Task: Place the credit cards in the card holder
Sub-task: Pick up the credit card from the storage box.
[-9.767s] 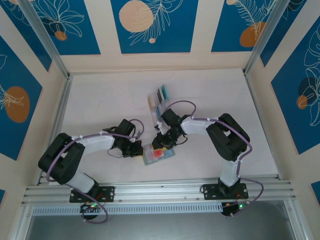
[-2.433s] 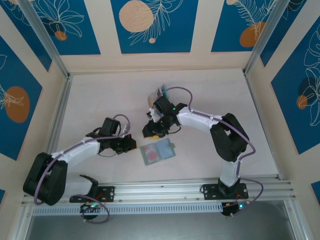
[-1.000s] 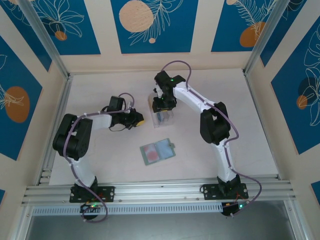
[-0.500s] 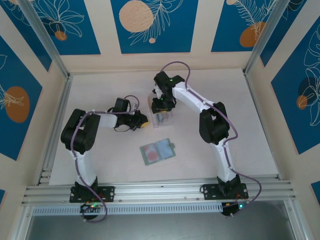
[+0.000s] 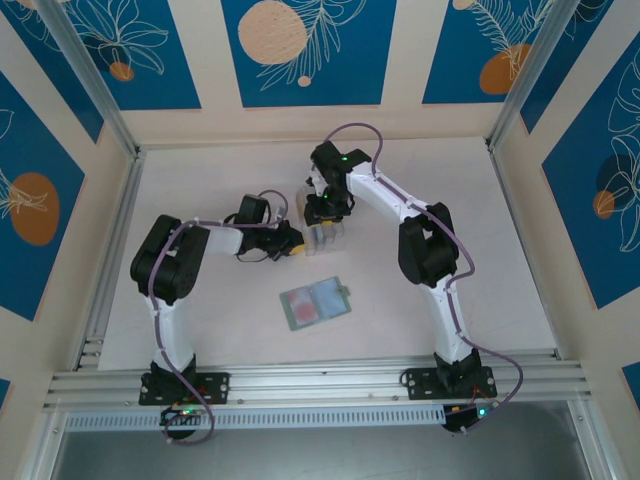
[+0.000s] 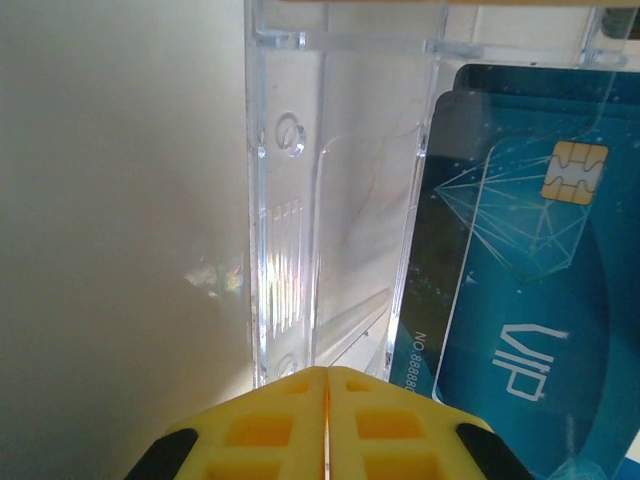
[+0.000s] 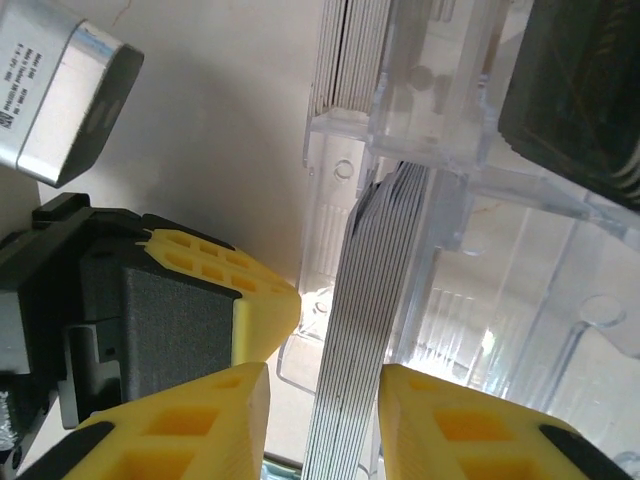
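Our left hand (image 6: 327,378) shut beside the clear rack (image 6: 288,200), our right hand (image 7: 325,378) narrowly parted astride the racked credit cards (image 7: 362,270)

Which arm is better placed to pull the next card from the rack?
Right. The right hand straddles the cards in the rack, a finger on each side. The left hand is shut beside the rack.

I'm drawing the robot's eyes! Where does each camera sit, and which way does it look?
Top external: high behind the bases, looking down on the white table, left arm, right arm and open grey-green wallet.
Left wrist: on the left arm, facing the clear plastic rack and teal chip card; yellow left jaws shut below.
Right wrist: on the right arm, facing stacked card edges between open right jaws.
Shared: both wrists see the rack.
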`<control>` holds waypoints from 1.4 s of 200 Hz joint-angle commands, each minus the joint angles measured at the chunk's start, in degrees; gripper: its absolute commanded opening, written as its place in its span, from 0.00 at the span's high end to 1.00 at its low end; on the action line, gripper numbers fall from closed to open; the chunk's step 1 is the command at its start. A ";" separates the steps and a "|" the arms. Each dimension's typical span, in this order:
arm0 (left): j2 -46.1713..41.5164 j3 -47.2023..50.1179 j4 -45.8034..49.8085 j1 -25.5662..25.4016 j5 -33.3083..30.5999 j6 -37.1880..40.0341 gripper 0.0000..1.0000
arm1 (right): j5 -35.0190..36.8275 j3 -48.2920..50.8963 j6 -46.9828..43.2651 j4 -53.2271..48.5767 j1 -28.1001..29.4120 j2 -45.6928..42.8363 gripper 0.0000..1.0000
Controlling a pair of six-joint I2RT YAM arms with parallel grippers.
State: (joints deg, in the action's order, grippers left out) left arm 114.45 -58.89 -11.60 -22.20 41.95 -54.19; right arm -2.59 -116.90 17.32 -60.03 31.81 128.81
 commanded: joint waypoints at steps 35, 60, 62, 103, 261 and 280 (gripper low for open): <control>1.72 -1.05 -0.11 -0.83 -0.18 0.36 0.93 | -4.95 -0.04 -0.42 0.45 -0.86 -2.65 0.73; 1.72 -1.04 0.26 -0.83 -0.38 0.59 0.93 | -5.19 -0.04 -0.40 0.35 -1.09 -2.69 0.77; 1.80 -1.05 0.32 -0.90 -0.38 0.65 0.93 | -5.16 -0.07 -0.41 0.35 -1.13 -2.67 0.77; 2.08 -1.10 0.61 -0.87 -0.46 0.91 0.93 | -5.19 0.01 -0.31 0.35 -1.22 -2.90 0.82; 1.58 -1.05 1.24 -0.86 -0.82 1.22 0.94 | -3.41 0.53 -0.31 -0.71 -2.25 -5.58 0.89; 1.23 -1.12 1.57 -0.88 -0.82 1.32 0.94 | -2.80 0.53 -0.21 -1.02 -2.39 -5.76 0.89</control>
State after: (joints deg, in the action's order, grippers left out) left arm 114.56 -59.00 -11.57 -22.26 41.95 -53.93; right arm -4.54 -116.88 17.34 -60.03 29.85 125.40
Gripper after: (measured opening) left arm 0.059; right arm 0.110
